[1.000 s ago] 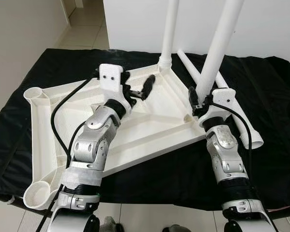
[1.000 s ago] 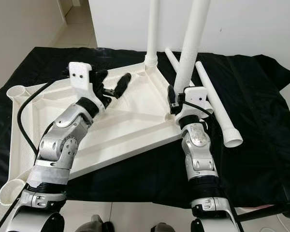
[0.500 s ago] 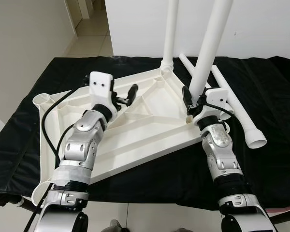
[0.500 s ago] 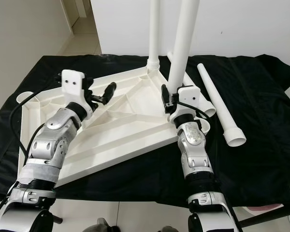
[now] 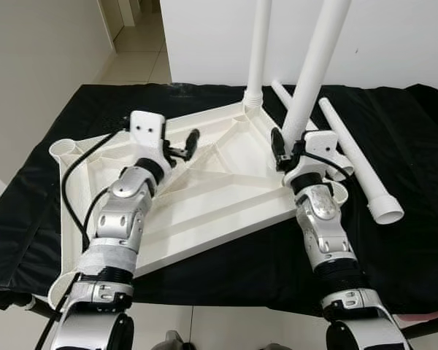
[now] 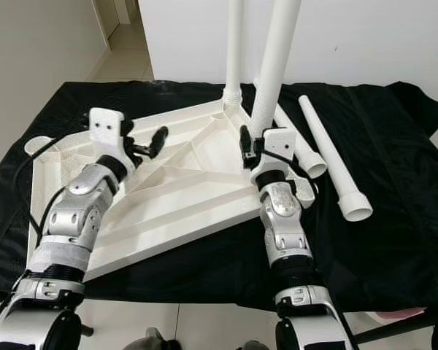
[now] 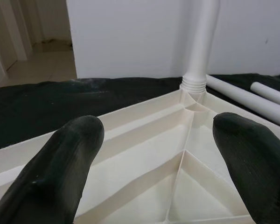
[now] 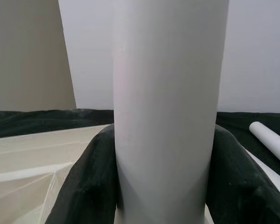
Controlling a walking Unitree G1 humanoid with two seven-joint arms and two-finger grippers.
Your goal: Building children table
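Observation:
A white tabletop (image 5: pixel 204 211) lies upside down on a black cloth. One white leg (image 5: pixel 259 51) stands upright in its far corner socket, also seen as the upright leg (image 7: pixel 203 42) in the left wrist view. My right gripper (image 5: pixel 285 146) is shut on a second leg (image 5: pixel 314 65), holding it nearly upright over the tabletop's right corner; its fingers (image 8: pixel 88 182) wrap the held leg (image 8: pixel 168 93). My left gripper (image 5: pixel 181 148) hovers open over the ribbed underside, with nothing between its fingertips (image 7: pixel 70 154).
Two loose legs lie on the cloth to the right, a long leg (image 5: pixel 358 164) and another leg (image 5: pixel 285 95) behind my right gripper. Round corner sockets sit at the far left (image 5: pixel 64 149) and near left (image 5: pixel 58 292). A white wall stands behind the table.
The camera has shifted. My left gripper has drawn back to the left, away from the far corner leg. My right gripper has stayed shut on its leg.

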